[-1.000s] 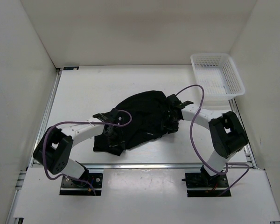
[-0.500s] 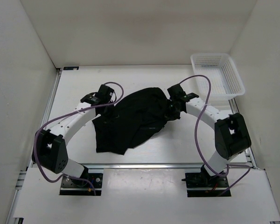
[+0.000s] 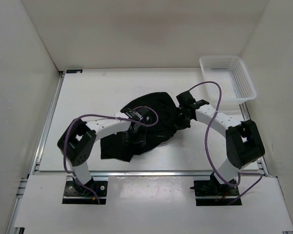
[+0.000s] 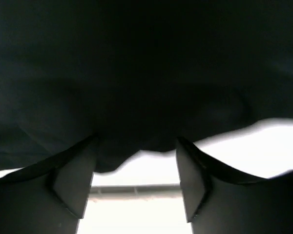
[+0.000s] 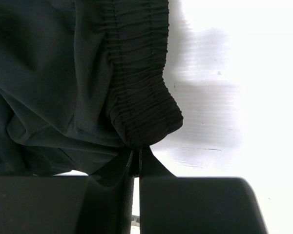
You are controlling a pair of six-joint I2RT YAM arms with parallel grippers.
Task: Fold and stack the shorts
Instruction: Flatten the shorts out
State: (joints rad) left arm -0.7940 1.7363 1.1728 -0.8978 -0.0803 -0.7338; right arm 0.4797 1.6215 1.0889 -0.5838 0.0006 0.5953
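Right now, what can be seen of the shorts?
The shorts are plain matte black soft cloth, rumpled in a loose heap on the white table, not yet folded. A gathered elastic waistband shows at their right edge, its corner pinched in the shut right hand. The left hand is open at a loose cloth edge.

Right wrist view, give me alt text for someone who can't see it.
The right gripper, jaws closed, pinches the black shorts by the elastic waistband at bottom centre. The cloth fills the left of the frame; white table shows on the right.
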